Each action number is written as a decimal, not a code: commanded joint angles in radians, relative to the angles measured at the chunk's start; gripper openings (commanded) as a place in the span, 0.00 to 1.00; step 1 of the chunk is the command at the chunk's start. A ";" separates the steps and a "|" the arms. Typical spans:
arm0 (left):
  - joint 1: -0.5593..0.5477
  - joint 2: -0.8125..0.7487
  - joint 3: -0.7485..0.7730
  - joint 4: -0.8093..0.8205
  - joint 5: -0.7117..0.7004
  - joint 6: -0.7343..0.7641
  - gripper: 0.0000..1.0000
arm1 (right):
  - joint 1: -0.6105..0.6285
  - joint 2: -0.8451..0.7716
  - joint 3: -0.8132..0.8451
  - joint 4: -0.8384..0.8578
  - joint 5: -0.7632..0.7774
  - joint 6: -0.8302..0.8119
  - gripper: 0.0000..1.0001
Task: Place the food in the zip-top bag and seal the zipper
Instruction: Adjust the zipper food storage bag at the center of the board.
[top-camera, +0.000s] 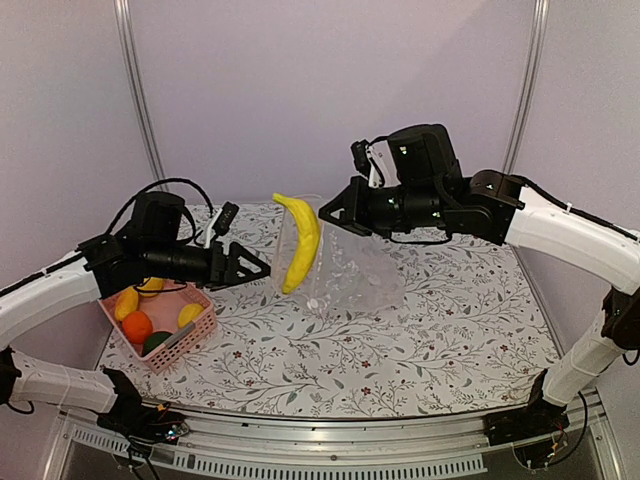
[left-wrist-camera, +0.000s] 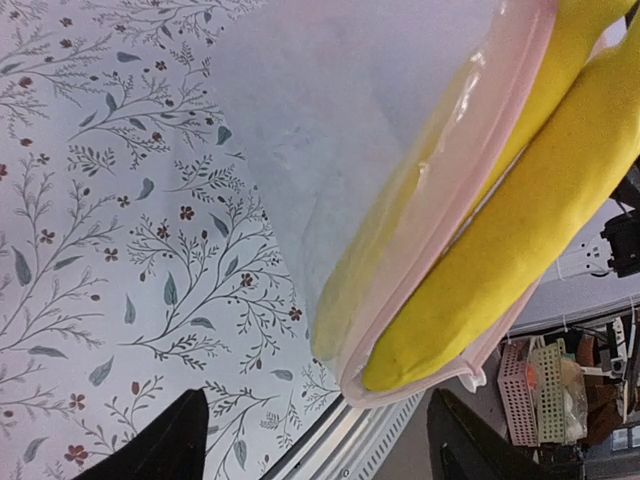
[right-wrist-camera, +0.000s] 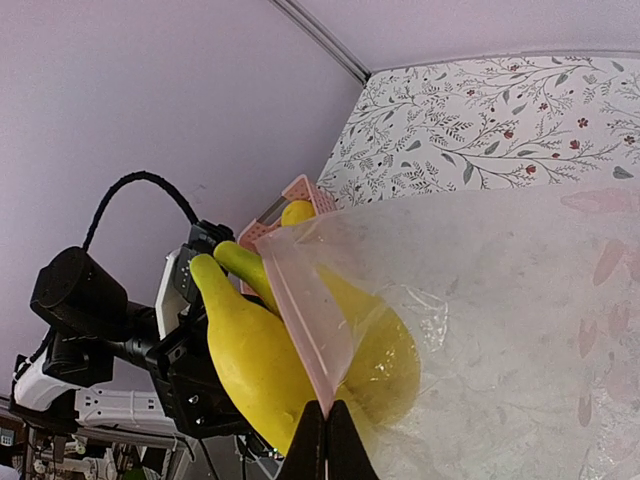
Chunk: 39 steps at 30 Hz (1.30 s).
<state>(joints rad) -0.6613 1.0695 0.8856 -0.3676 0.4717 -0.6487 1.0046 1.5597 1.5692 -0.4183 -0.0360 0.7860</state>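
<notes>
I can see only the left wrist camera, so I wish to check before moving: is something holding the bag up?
Observer: Yes. The right gripper is shut on the pink mouth edge of the bag.
Operator: Is the banana fully inside?
Observer: No. The top end of the banana sticks out above the mouth.
Operator: Is there more fruit to pack?
Observer: Yes. The pink basket holds an orange and a few other pieces.
</notes>
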 joint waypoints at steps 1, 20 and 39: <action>-0.045 0.036 0.008 0.069 0.015 -0.013 0.72 | -0.008 0.010 -0.005 0.024 -0.005 -0.001 0.00; -0.081 0.112 0.015 0.137 -0.017 -0.037 0.40 | -0.009 0.007 -0.020 0.030 -0.015 0.010 0.00; -0.080 0.107 0.166 0.072 -0.013 0.014 0.00 | -0.035 -0.033 -0.095 -0.047 0.119 0.002 0.00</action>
<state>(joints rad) -0.7330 1.1950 0.9932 -0.2569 0.4591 -0.6769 0.9928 1.5589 1.5017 -0.4122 0.0071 0.7929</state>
